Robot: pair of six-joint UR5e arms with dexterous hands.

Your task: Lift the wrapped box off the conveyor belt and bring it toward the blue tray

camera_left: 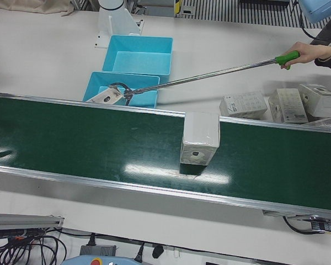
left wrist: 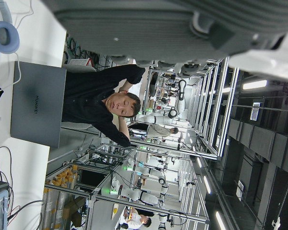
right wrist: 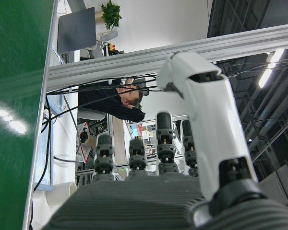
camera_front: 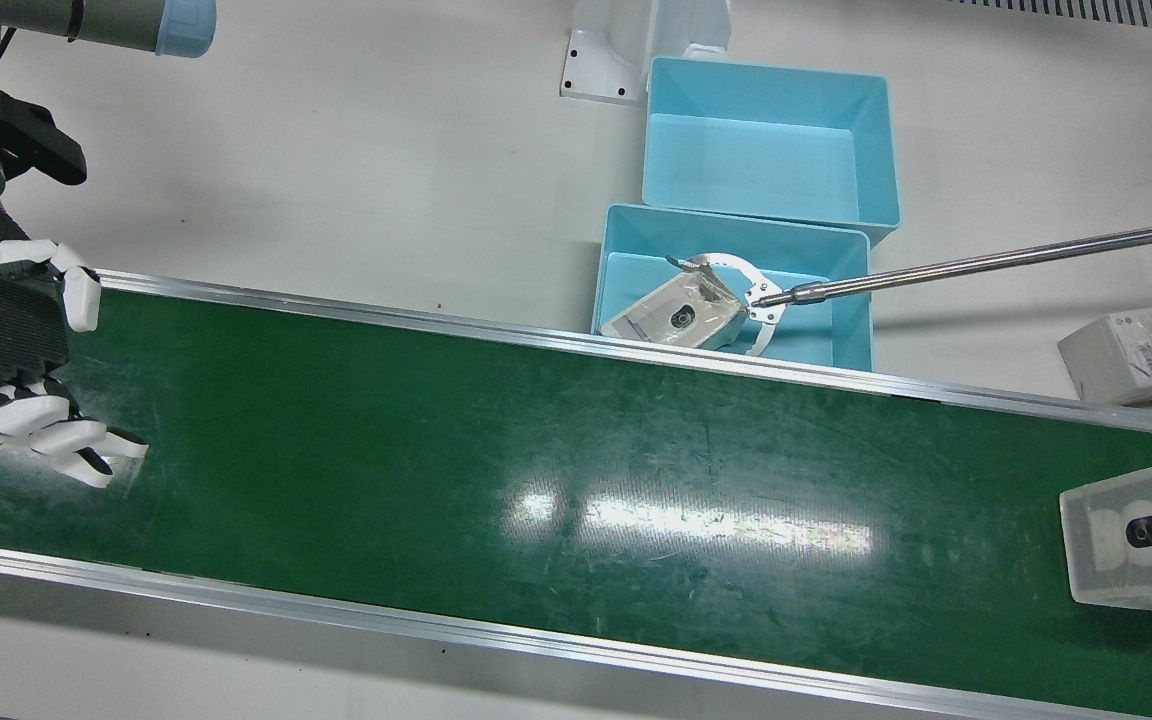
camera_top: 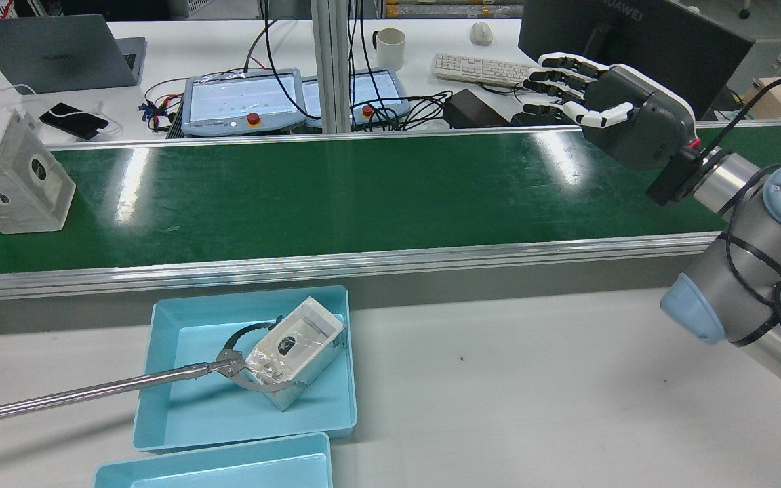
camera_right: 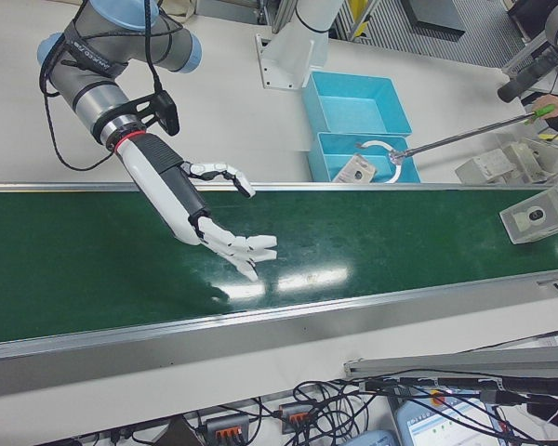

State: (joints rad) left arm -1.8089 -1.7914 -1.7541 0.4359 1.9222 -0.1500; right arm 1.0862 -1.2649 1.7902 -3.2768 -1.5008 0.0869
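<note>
The green conveyor belt point(camera_top: 363, 190) is spanned lengthwise across the desk, and the wrapped box point(camera_top: 11, 173) is stood upright on it near the robot's left end. The right hand point(camera_top: 624, 108) is held empty above the belt's right end, fingers point(camera_top: 567, 68) spread. The blue tray point(camera_top: 180, 407) is set beside the belt's robot-side edge, where another box point(camera_top: 295, 349) is gripped by a reacher tool point(camera_top: 92, 390); the left hand's fingers cannot be told.

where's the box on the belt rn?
The wrapped box stands on the belt at the rear view's far left, far from the open right hand over the belt's other end.
</note>
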